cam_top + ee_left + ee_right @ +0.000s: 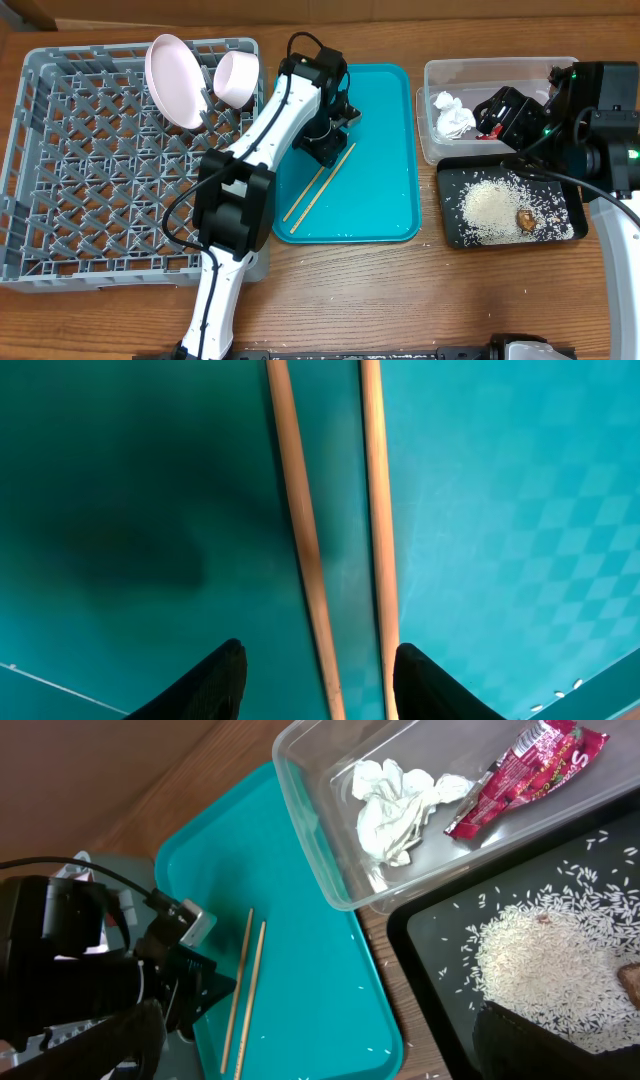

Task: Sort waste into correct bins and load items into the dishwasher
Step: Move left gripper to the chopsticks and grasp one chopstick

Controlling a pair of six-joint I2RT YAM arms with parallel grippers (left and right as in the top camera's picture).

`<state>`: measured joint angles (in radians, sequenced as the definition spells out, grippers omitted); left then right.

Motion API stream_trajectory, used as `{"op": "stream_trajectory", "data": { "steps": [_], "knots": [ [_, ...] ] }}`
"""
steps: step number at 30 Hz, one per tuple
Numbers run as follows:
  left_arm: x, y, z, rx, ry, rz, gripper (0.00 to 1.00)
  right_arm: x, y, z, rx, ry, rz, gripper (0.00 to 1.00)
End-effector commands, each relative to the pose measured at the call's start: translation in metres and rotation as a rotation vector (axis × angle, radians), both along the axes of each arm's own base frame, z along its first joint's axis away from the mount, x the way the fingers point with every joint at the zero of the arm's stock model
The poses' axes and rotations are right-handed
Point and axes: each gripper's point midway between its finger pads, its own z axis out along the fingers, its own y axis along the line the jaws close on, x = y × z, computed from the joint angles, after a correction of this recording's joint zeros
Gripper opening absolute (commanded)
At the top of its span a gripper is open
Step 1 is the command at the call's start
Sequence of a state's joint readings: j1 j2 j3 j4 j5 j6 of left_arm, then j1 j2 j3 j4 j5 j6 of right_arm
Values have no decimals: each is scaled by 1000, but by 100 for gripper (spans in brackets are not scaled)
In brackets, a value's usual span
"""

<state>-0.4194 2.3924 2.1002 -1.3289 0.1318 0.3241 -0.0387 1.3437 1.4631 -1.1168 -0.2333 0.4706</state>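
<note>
Two wooden chopsticks (320,186) lie side by side on the teal tray (385,160). My left gripper (333,142) is low over their upper ends. In the left wrist view it (320,660) is open, with both chopsticks (300,530) between its fingers. A pink plate (175,80) and a small pink bowl (238,78) stand in the grey dish rack (60,200). The clear tub (330,870) holds the tissue (395,805) and the red wrapper (525,770). The black tray (455,235) holds rice (490,208) and a brown lump (525,218). My right gripper (495,112) is open and empty above the tub.
The teal tray (300,970) lies between the rack and the two bins, with a few stray rice grains on it. The tub and black tray touch end to end at the right. The wooden table runs on past the bottom of the overhead view.
</note>
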Motion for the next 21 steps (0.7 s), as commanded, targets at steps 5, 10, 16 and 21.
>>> {"op": "stream_trajectory", "data": {
  "steps": [5,10,16,21],
  "knots": [
    [-11,-4,-17,17,56,71,45,0,1,2,2,-10,7,100],
    [-12,-2,-37,34,56,148,42,0,1,2,2,-10,7,100],
    [-10,9,-50,94,27,199,38,0,1,2,2,-10,7,100],
    [-5,8,-57,91,1,226,27,0,1,2,2,-10,8,100]
  ]
}}
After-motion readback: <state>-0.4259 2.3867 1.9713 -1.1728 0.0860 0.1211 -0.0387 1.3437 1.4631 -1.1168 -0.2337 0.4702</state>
